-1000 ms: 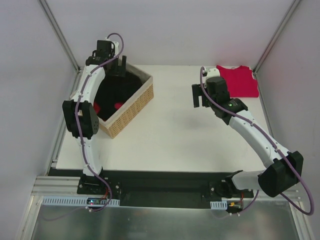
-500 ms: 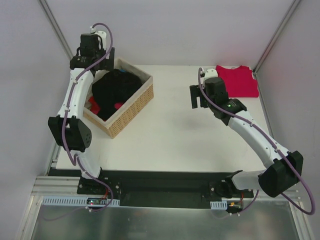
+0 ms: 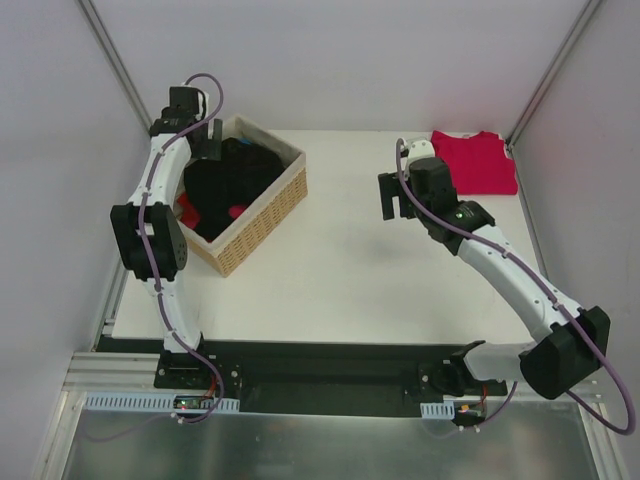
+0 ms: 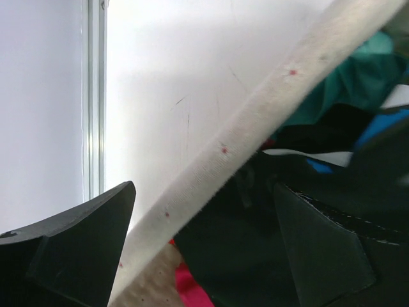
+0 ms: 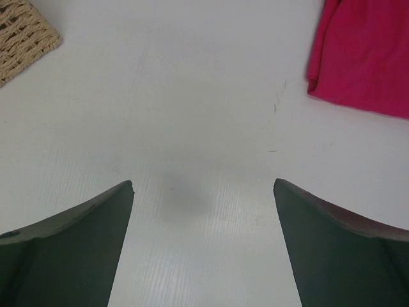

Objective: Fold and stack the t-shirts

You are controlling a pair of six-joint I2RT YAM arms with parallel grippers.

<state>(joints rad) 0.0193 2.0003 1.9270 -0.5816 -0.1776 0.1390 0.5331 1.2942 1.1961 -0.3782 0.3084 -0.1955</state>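
White tabletop (image 3: pixel 350 280) and pale grey walls make the whole scene. On it, the black t-shirt (image 3: pixel 228 182) lies bunched inside the basket (image 3: pixel 268 222), heaped over some red cloth (image 3: pixel 188 212). I judge it soft and light; it will sag and open when lifted (a pinch at the collar or a shoulder seam seems safer than at the middle). The red t-shirt (image 3: pixel 478 163) lies folded flat, well to the right of the basket. The left gripper (image 4: pixel 203 187) is spread wide across the basket's far-left rim and holds nothing. The right gripper (image 5: pixel 203 185), also spread and empty, hovers right of the basket. One second ago the left gripper was above the basket's far side; it has swung out and come back to the rim. The right arm has hardly changed.
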